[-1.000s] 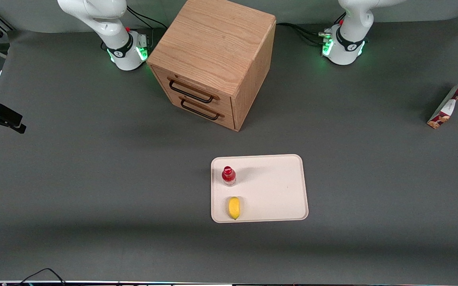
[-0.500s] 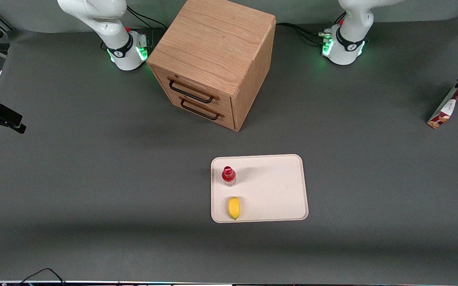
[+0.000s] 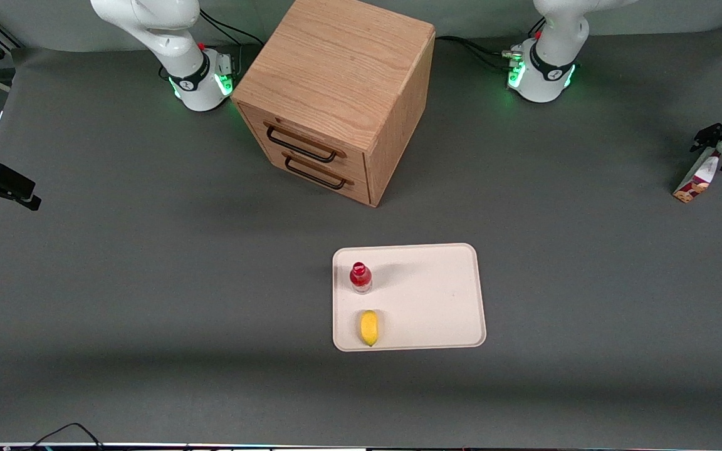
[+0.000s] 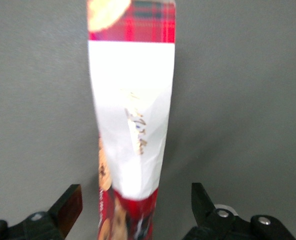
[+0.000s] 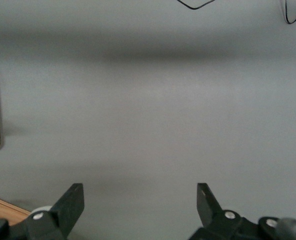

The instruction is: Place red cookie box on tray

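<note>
Red cookie box on the counter, at three o'clock from the tray. Tool spread wide, straddling it, ungrasped. Lift and transfer remain.

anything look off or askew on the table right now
Only the red cookie box: it lies on its side near the working arm's end of the table, far from the tray. The gripper hovers over it, open, one finger on each side. The bottle stands upright on the tray.
</note>
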Available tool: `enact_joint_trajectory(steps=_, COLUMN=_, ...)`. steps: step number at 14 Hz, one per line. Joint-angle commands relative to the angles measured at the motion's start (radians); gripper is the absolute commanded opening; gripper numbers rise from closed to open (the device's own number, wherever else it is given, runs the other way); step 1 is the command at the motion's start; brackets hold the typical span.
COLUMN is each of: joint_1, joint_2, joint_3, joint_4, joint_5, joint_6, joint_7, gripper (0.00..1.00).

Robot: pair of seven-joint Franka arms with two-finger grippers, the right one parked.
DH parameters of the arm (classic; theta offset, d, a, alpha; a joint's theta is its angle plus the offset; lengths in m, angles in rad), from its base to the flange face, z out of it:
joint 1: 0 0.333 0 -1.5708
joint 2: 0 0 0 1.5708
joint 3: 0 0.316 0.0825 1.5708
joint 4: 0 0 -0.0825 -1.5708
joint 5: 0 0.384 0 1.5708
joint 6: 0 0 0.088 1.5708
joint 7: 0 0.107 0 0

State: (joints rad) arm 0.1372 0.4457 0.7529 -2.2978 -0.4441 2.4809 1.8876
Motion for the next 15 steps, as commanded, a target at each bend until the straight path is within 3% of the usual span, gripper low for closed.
enact_joint_trajectory(steps=1, joint_1=-0.004, joint_2=0.011, joint_3=0.006, joint_4=0.018, joint_5=-0.042, joint_6=-0.013, joint_7=0.036, gripper=0.0)
enact_joint_trajectory(steps=5, joint_1=-0.007, joint_2=0.01, joint_3=0.006, joint_4=0.043, joint_5=-0.044, joint_6=-0.039, joint_7=0.027, gripper=0.0)
enact_joint_trajectory(steps=8, joint_1=-0.008, joint_2=0.008, joint_3=0.011, joint_4=0.13, joint_5=-0.042, joint_6=-0.172, joint_7=-0.001, gripper=0.0)
enact_joint_trajectory(steps=11, joint_1=-0.008, joint_2=0.005, joint_3=0.025, joint_4=0.272, joint_5=-0.004, joint_6=-0.379, joint_7=-0.117, gripper=0.0)
enact_joint_trajectory(steps=15, joint_1=-0.016, joint_2=0.001, joint_3=0.008, joint_4=0.58, joint_5=0.097, joint_6=-0.694, joint_7=-0.417, gripper=0.0)
